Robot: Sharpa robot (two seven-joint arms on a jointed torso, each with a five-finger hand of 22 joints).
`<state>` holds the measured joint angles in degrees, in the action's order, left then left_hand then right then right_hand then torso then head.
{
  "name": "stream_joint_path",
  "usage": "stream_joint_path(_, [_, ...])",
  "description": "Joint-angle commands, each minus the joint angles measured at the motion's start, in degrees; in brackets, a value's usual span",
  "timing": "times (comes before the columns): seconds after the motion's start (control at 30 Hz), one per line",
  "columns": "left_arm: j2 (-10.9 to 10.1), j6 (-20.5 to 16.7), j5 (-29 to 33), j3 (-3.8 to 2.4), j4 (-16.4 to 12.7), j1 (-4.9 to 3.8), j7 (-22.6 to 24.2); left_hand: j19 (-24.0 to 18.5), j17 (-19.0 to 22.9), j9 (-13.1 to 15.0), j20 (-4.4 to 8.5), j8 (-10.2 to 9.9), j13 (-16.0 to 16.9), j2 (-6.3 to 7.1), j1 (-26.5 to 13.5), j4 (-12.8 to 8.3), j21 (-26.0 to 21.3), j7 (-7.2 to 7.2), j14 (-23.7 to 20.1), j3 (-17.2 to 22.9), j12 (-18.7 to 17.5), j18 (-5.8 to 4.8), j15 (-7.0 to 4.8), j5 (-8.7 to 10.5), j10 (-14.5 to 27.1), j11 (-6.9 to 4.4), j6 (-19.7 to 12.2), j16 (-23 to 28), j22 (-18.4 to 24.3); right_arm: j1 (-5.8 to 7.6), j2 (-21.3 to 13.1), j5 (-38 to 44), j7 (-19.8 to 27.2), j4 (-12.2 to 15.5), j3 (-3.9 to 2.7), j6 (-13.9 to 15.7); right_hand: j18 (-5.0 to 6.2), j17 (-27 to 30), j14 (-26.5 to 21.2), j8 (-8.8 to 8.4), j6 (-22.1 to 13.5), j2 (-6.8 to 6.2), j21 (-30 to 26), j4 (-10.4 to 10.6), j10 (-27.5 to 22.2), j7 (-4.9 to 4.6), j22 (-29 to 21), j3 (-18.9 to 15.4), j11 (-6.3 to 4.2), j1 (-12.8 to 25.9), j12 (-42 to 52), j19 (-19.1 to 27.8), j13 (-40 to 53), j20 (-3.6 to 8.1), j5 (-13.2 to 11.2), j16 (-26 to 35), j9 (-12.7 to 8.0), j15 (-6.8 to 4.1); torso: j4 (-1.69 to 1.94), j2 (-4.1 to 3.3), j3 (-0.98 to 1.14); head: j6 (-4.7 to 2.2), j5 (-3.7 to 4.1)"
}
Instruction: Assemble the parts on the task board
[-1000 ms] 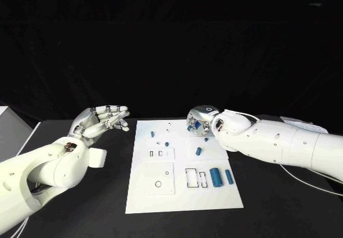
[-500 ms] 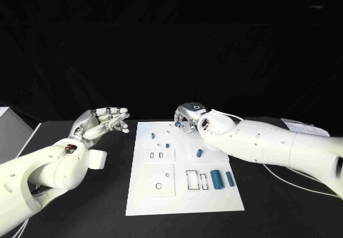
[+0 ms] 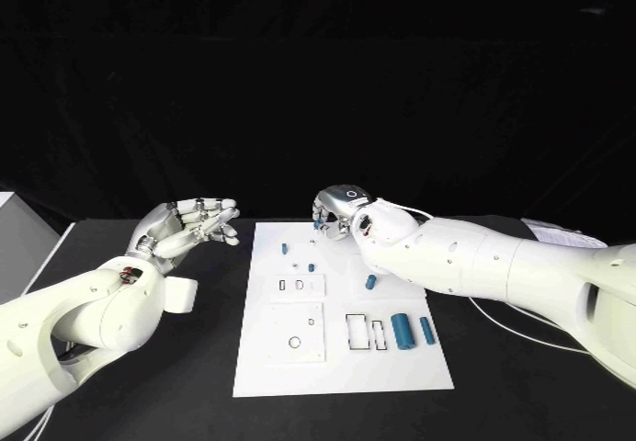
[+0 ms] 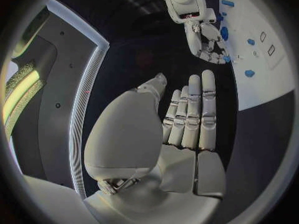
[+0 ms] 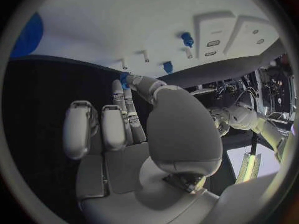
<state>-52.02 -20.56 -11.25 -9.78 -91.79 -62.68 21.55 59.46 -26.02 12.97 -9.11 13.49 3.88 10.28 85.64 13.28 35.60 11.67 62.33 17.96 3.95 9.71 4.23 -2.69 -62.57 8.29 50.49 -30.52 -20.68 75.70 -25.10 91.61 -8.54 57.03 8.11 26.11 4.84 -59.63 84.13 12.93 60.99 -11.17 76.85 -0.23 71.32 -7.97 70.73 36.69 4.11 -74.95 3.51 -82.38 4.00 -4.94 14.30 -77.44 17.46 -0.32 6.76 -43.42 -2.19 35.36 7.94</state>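
The flat white rectangular task board [image 3: 342, 312] lies in the middle of the black desk [image 3: 159, 386], its long side running away from the robot. Raised white square panels with small dark slots sit on the board's left half, and thin black-outlined rectangular recesses sit on its near right part. Just right of those recesses lie two blue cylindrical parts side by side: a thicker blue cylinder [image 3: 399, 329] and a slimmer blue rod [image 3: 425, 330]. Further up the board a short blue peg [image 3: 369, 282] lies near its right side, a small blue stub [image 3: 312, 267] stands nearer the middle, and a narrow blue pin [image 3: 282, 247] stands near the board's far left corner. The robot's silver right hand [image 3: 339, 209] hangs over the board's far edge, its fingers curled downward with a small blue piece [image 5: 124, 79] at the fingertips; the right wrist view shows that piece pinched between the thumb and a finger, just above the board's edge. The white right arm [image 3: 504, 271] reaches across the board's right side from the desk's right. The silver left hand [image 3: 186, 225] is raised off the board's left edge, above the bare desk, holding nothing, its fingers straight and close together with the thumb apart, as the left wrist view shows.
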Motion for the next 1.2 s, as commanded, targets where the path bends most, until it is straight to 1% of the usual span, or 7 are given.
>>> stream_joint_path(0.03, [0.1, 1.0, 0.2, -0.07, -0.2, -0.04, 0.6, -0.4, 0.0, -0.1, -0.13, -0.2, 0.1, -0.33, -0.3, 0.0, 0.3, 0.11, -0.4, 0.2, -0.2, 0.47, 0.09, -0.13, 0.4, 0.01, 0.4, -0.3, 0.0, 0.0, 0.2, 0.2, -0.3, -0.4, -0.01, -1.0, -1.01, -0.1, 0.9, 0.24, -0.2, -0.38, 0.1, -0.1, 0.0, -0.23, 0.0, 0.4, 0.2, -0.2, 0.0, -0.3, -0.1, -0.18, 0.0, -0.2, 0.1, -0.24, 0.04, -0.05, 0.0, 0.16, -0.13])
stream_joint_path(0.07, [0.0, 1.0, 0.2, -0.08, -0.2, -0.04, 0.6, -0.4, 0.0, -0.1, -0.13, -0.2, 0.1, -0.33, -0.3, 0.0, 0.3, 0.11, -0.4, 0.2, -0.2, 0.47, 0.09, -0.13, 0.4, 0.01, 0.4, -0.3, 0.0, 0.0, 0.2, 0.2, -0.2, -0.4, -0.01, -1.2, -1.01, -0.1, 0.9, 0.24, -0.2, -0.38, 0.1, -0.1, 0.0, -0.23, 0.0, 0.4, 0.2, -0.2, 0.0, -0.3, -0.1, -0.18, 0.0, -0.2, 0.1, -0.24, 0.06, -0.06, -0.04, 0.18, -0.16])
stream_joint_path(0.13, [0.0, 1.0, 0.2, -0.09, -0.2, -0.04, 0.6, -0.4, 0.0, -0.1, -0.13, -0.2, 0.1, -0.33, -0.3, 0.0, 0.3, 0.11, -0.4, 0.2, -0.2, 0.47, 0.09, -0.13, 0.4, 0.01, 0.4, -0.3, 0.0, 0.0, 0.3, 0.3, -0.2, -0.5, -0.01, -1.6, -1.03, -0.1, 0.9, 0.23, -0.2, -0.43, 0.2, -0.1, 0.0, -0.24, 0.2, 0.4, 0.22, -0.1, 0.0, -0.3, -0.1, -0.2, -0.1, -0.3, 0.1, -0.21, 0.04, -0.06, 0.03, 0.26, -0.2])
stream_joint_path(0.27, [0.0, 1.0, 0.2, -0.1, -0.3, -0.04, 0.6, -0.4, 0.0, -0.1, -0.13, -0.2, 0.1, -0.33, -0.3, 0.0, 0.3, 0.11, -0.4, 0.2, -0.2, 0.47, 0.09, -0.13, 0.4, 0.01, 0.4, -0.3, 0.0, 0.0, 0.4, 0.4, -0.2, -0.5, 0.0, -2.3, -1.03, -0.1, 0.9, 0.23, -0.2, -0.46, 0.2, -0.1, 0.0, -0.24, 0.2, 0.4, 0.22, -0.1, 0.0, -0.3, -0.1, -0.2, -0.1, -0.3, 0.1, -0.21, 0.05, -0.07, 0.06, 0.32, -0.19])
stream_joint_path(0.73, [0.0, 1.1, 0.2, -0.15, -0.4, -0.05, 0.6, -0.4, 0.0, -0.1, -0.13, -0.2, 0.1, -0.33, -0.3, 0.0, 0.3, 0.11, -0.4, 0.2, -0.2, 0.47, 0.09, -0.13, 0.4, 0.01, 0.4, -0.3, 0.0, -0.04, 0.9, 0.6, 0.0, -1.3, 0.06, -3.6, -1.05, 0.0, 0.9, 0.17, -0.4, -0.58, 0.3, -0.1, -0.2, -0.25, 0.3, 0.5, 0.25, -0.1, 0.0, -0.4, -0.1, -0.23, -0.2, -0.3, 0.2, -0.18, 0.09, -0.21, 0.01, 0.36, -0.54])
stream_joint_path(1.03, [-0.2, 1.1, 0.2, -0.2, -0.8, -0.05, 0.6, -0.5, -0.1, -0.1, -0.15, -0.2, 0.1, -0.33, -0.3, 0.0, 0.5, 0.12, -0.5, 0.2, -0.2, 0.47, 0.1, -0.13, 0.5, 0.03, 0.4, -0.4, -0.2, -0.44, 1.8, 0.8, 0.1, -2.5, 0.12, -3.1, -1.04, -0.1, 0.9, 0.13, -0.4, -0.64, 0.2, -0.1, -0.2, -0.27, 0.3, 0.5, 0.27, 0.0, 0.0, -0.4, -0.1, -0.25, -0.2, -0.3, 0.2, -0.16, 0.43, -0.39, -0.03, 0.43, -0.65])
stream_joint_path(1.2, [-0.4, 1.2, 0.2, -0.24, -1.0, -0.06, 0.6, -0.5, -0.1, -0.1, -0.15, -0.2, 0.1, -0.33, -0.3, 0.0, 0.5, 0.12, -0.5, 0.2, -0.2, 0.47, 0.1, -0.13, 0.5, 0.03, 0.4, -0.4, -0.2, -0.54, 2.1, 0.9, 0.2, -2.9, 0.13, -2.9, -1.03, 0.0, 0.9, 0.08, -0.5, -0.69, 0.2, -0.1, -0.4, -0.31, 0.2, 0.5, 0.32, 0.0, 0.0, -0.3, -0.1, -0.27, -0.1, -0.4, 0.2, -0.13, 0.68, -0.52, -0.15, 0.44, -0.4])
